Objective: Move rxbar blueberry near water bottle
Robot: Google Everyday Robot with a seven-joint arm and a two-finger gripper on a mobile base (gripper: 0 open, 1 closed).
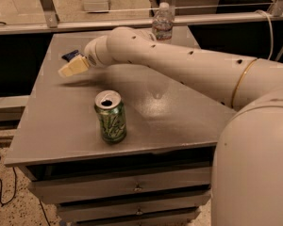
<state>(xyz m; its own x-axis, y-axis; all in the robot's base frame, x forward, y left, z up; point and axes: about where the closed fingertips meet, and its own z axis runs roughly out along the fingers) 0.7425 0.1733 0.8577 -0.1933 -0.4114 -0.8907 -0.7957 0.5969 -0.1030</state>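
Observation:
The rxbar blueberry point(70, 55), a small dark-blue wrapper, lies at the table's far left and is partly hidden behind my gripper. My gripper point(73, 66) is just in front of and over the bar, reaching in from the right on the long white arm point(179, 62). I cannot tell whether it touches the bar. The water bottle point(162, 24), clear with a white cap, stands upright at the table's far edge, right of the bar and behind the arm.
A green soda can point(111, 116) stands upright and opened near the front of the grey table point(179, 121). Drawers sit under the tabletop. A metal rail and glass panel run behind the far edge. The robot's white body fills the right side.

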